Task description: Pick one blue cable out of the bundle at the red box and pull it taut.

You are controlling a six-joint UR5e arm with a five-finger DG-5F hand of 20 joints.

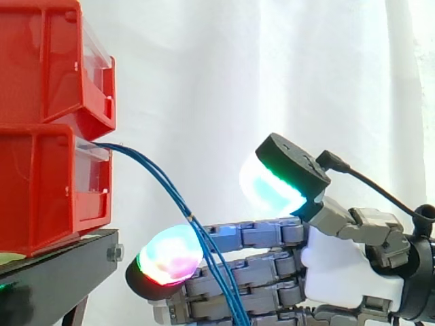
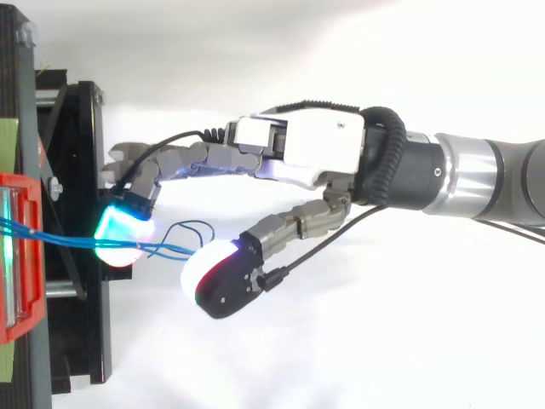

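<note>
Several thin blue cables (image 1: 170,187) leave the lower red box (image 1: 41,190) and droop down to the right, crossing in front of the hand's straight fingers (image 1: 258,234). In the top view the blue cables (image 2: 51,234) run from the red box (image 2: 21,256) past a cyan fingertip pad (image 2: 123,234) and end in a small loop beside the thumb's white pad (image 2: 209,264). The hand (image 2: 298,145) reaches in from the right and is open, with the thumb (image 1: 279,176) held well apart from the fingers. No cable is pinched.
A second red bin (image 1: 47,61) is stacked on the lower one. Both rest on a black stand (image 1: 61,272) whose edge lies just left of the fingertips. A white curtain hangs behind.
</note>
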